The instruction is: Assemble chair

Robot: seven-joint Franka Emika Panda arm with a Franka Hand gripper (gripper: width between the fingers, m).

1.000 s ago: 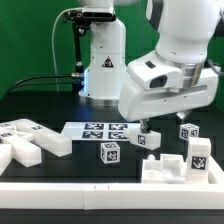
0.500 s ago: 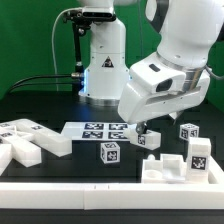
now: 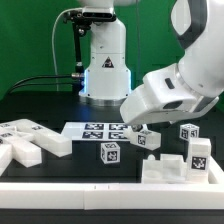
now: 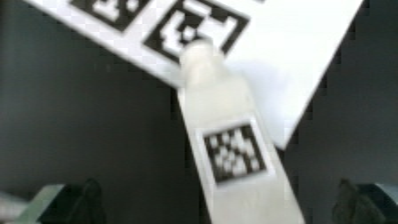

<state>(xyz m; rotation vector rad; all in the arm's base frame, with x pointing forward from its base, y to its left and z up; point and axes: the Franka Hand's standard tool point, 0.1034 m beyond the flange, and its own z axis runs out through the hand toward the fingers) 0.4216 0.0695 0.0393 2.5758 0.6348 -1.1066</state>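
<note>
1. from my desk i see the gripper (image 3: 138,128) low over the black table (image 3: 70,168), at the marker board (image 3: 98,129) end on the exterior view's right.
2. in the wrist view the gripper (image 4: 217,203) has its fingers (image 4: 71,200) spread wide. there is a dark gap on each side of the white bar (image 4: 222,135) between them, so the pincer is apart and grips nothing.
3. that white bar, a chair part, carries at least two square tags. its far end reaches the marker board (image 4: 285,60), but i cannot tell whether it rests on it. in the exterior view the bar (image 3: 148,138) sits just under the gripper.
4. the chair is in loose parts. the left pile (image 3: 30,143) of slabs and bars lies at the exterior view's left. the right pile (image 3: 170,168) lies at the front right, with a tagged post (image 3: 200,153) upright just beside it.
5. a small tagged cube (image 3: 110,152) stands alone between the piles, in front of the marker board.
</note>
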